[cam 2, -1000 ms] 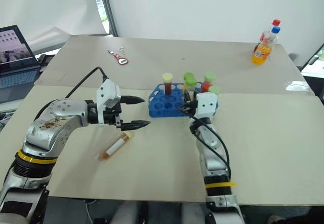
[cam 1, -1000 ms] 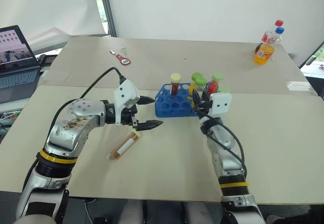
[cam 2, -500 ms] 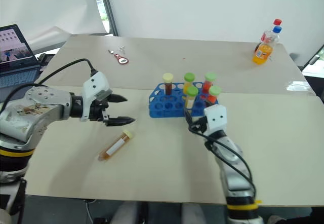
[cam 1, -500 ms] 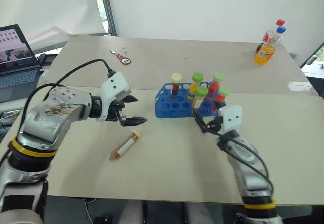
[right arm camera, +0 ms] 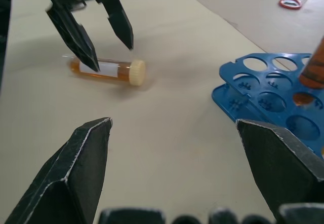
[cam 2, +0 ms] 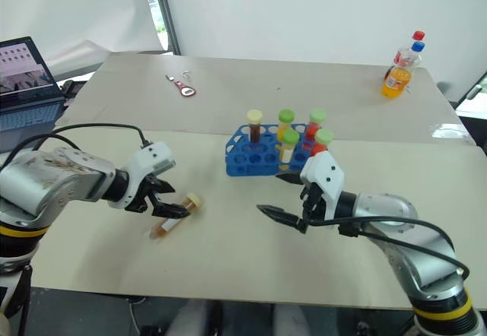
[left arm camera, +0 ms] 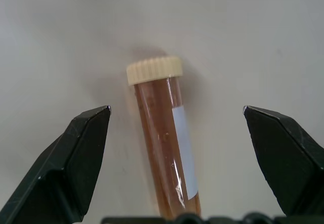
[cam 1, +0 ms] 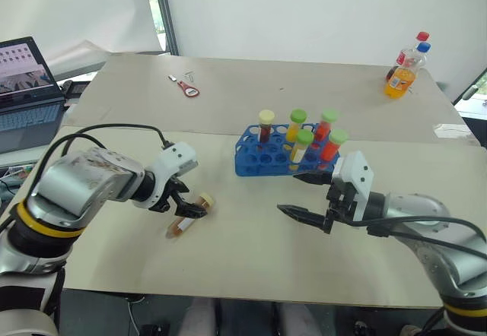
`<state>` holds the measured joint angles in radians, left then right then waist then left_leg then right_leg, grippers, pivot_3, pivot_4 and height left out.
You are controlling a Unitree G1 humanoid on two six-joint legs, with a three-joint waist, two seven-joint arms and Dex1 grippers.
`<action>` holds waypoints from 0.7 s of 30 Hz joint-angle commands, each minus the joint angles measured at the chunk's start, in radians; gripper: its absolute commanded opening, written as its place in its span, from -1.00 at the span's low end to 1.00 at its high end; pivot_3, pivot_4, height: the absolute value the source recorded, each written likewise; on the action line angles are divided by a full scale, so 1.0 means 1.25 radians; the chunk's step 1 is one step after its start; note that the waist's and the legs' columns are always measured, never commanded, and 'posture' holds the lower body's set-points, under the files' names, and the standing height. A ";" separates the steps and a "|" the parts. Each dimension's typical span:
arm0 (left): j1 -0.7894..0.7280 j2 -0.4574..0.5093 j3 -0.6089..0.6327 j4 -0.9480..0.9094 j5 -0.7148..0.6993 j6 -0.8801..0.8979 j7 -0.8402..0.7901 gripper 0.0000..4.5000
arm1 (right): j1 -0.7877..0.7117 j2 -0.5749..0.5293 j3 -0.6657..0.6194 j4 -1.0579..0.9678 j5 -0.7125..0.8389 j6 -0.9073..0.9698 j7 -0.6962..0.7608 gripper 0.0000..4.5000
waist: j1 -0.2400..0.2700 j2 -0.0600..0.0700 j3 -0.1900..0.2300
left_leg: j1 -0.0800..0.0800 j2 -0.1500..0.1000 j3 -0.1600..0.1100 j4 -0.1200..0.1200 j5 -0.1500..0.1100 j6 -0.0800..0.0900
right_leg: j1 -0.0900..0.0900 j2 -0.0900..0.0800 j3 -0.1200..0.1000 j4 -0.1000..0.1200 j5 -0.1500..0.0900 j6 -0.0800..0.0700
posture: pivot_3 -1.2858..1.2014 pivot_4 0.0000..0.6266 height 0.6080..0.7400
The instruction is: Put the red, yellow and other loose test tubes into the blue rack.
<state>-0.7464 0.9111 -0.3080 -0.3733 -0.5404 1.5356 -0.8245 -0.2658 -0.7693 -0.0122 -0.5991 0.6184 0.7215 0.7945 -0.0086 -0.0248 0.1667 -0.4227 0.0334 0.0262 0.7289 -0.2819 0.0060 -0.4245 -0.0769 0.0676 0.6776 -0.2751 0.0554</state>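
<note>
One loose test tube (cam 1: pixel 186 218) with brown liquid and a pale yellow cap lies flat on the table, left of the blue rack (cam 1: pixel 260 159). My left gripper (cam 1: pixel 190 206) points down over it, open. In the left wrist view its fingers (left arm camera: pixel 76 163) stand wide on either side of the tube (left arm camera: pixel 167 148), apart from it. Several capped tubes stand upright in the rack: one brown (cam 1: pixel 265 124), the others yellow (cam 1: pixel 295 125) and red (cam 1: pixel 333 144) with green caps. My right gripper (cam 1: pixel 293 193) hangs open and empty in front of the rack, pointing toward the lying tube (right arm camera: pixel 106 68).
Two drink bottles (cam 1: pixel 403 70) stand at the far right corner. A red bottle opener (cam 1: pixel 186 88) lies far left of centre. A laptop (cam 1: pixel 27 85) sits beyond the left table edge. A seam (cam 1: pixel 114 129) runs across between the two tabletops.
My right gripper opened, left a green-capped tube standing in the rack, and drew back toward the near edge. My left gripper tipped downward and sank over the lying brown tube.
</note>
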 commanded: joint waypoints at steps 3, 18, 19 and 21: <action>-0.048 0.011 -0.060 0.033 0.005 0.016 0.019 1.00 | -0.020 -0.052 -0.008 -0.028 0.041 0.011 0.069 0.93 | 0.001 0.000 0.000 | -0.001 0.000 0.000 0.000 0.000 0.000 | 0.000 0.000 0.000 0.000 0.000 0.000 | 0.03 -0.52 0.26; -0.024 -0.056 -0.118 0.063 0.021 -0.005 0.080 -0.18 | -0.023 -0.078 -0.076 -0.098 0.120 0.069 0.036 0.95 | 0.007 0.000 0.000 | 0.000 0.000 0.000 0.000 0.000 0.000 | 0.000 -0.001 0.000 0.000 0.000 0.000 | 0.03 -0.52 0.26; -0.021 -0.053 -0.118 0.059 0.020 -0.008 0.079 -0.42 | -0.023 -0.081 -0.084 -0.099 0.129 0.075 0.032 0.95 | 0.008 0.000 0.000 | 0.000 0.000 0.000 0.000 0.000 0.000 | 0.000 -0.001 0.000 0.000 0.000 0.000 | 0.03 -0.52 0.26; -0.015 -0.043 -0.118 0.052 0.022 -0.024 0.074 -0.61 | -0.023 -0.088 -0.093 -0.100 0.137 0.081 0.028 0.95 | 0.008 0.000 0.000 | 0.000 0.000 0.000 0.000 0.000 0.000 | 0.000 -0.001 0.000 0.000 0.000 0.000 | 0.03 -0.52 0.26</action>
<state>-0.7830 0.8447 -0.4335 -0.2936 -0.5106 1.5148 -0.7242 -0.2825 -0.8607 -0.0859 -0.6965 0.7678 0.8162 0.8362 0.0012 -0.0251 0.1667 -0.4225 0.0329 0.0259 0.7292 -0.2819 0.0061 -0.4241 -0.0775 0.0675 0.6778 -0.2752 0.0555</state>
